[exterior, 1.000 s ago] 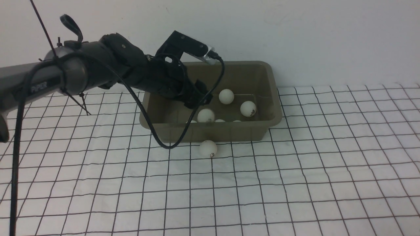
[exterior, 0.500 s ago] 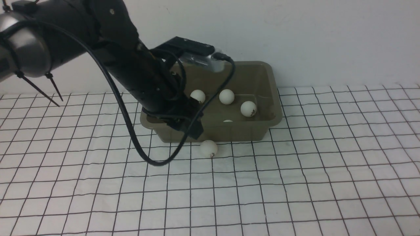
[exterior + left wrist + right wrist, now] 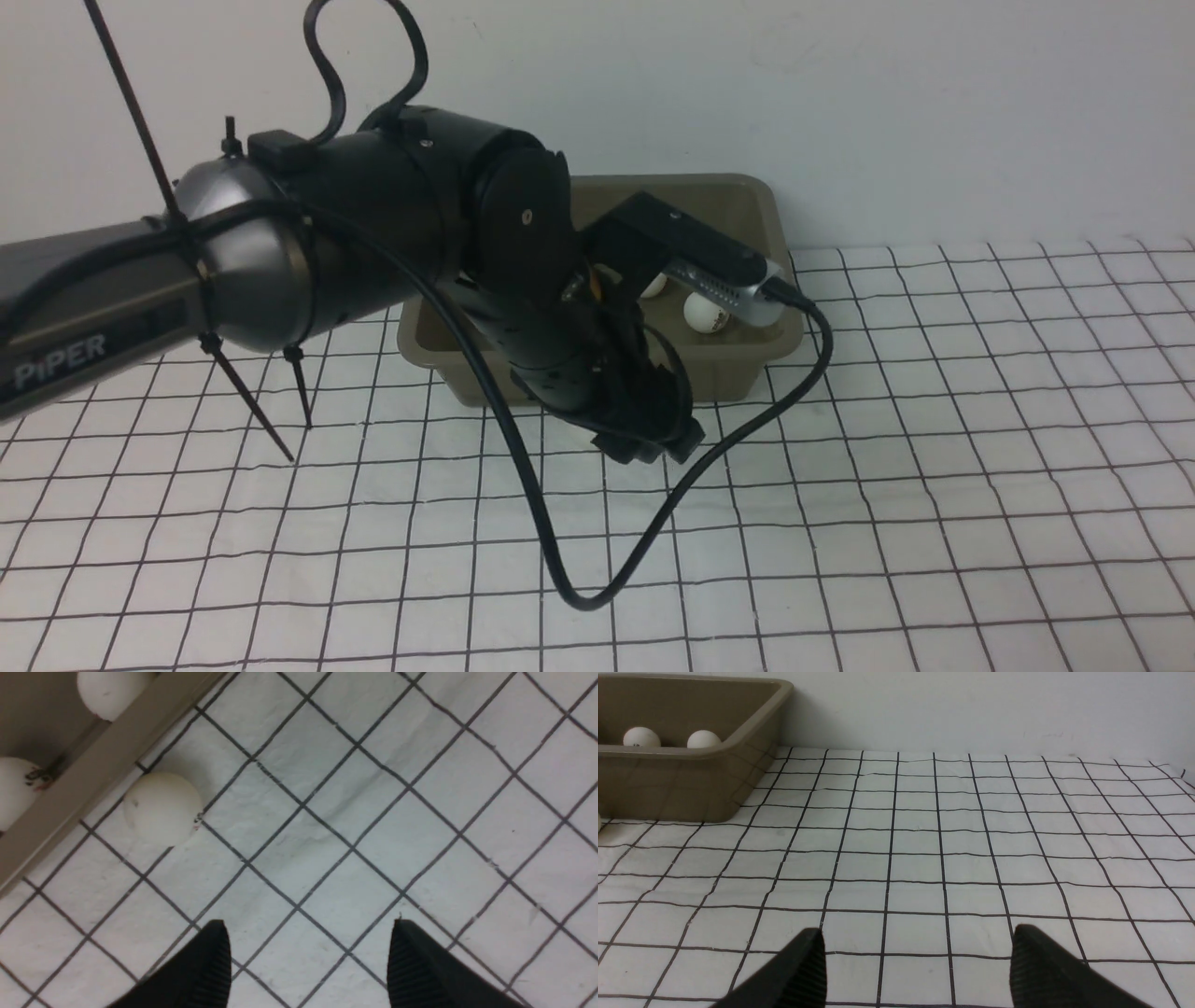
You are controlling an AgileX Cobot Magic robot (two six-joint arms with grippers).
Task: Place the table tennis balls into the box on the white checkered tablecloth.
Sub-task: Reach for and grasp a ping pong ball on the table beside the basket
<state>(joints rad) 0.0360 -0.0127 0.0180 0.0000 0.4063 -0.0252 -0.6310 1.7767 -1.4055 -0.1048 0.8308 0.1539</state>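
One table tennis ball (image 3: pixel 162 808) lies on the white checkered tablecloth (image 3: pixel 934 467), touching or nearly touching the box's outer wall (image 3: pixel 93 767). My left gripper (image 3: pixel 308 929) hangs open and empty over bare cloth, a couple of ball-widths from that ball. In the front view the left gripper (image 3: pixel 651 450) points down just in front of the olive-grey box (image 3: pixel 780 345), and the arm hides the ball on the cloth. Balls lie inside the box (image 3: pixel 707 315) (image 3: pixel 110 693) (image 3: pixel 641 737). My right gripper (image 3: pixel 917 939) is open and empty, well above the cloth, well to the right of the box (image 3: pixel 691 779).
The left arm's black cable (image 3: pixel 597 588) hangs in a loop in the air in front of the gripper. A white wall (image 3: pixel 934 112) stands right behind the box. Black cable ties (image 3: pixel 266 425) stick out from the left arm.
My left arm has swung from above the box out over its front wall. Its jaws have narrowed somewhat. The ball on the cloth is now hidden in the front view.
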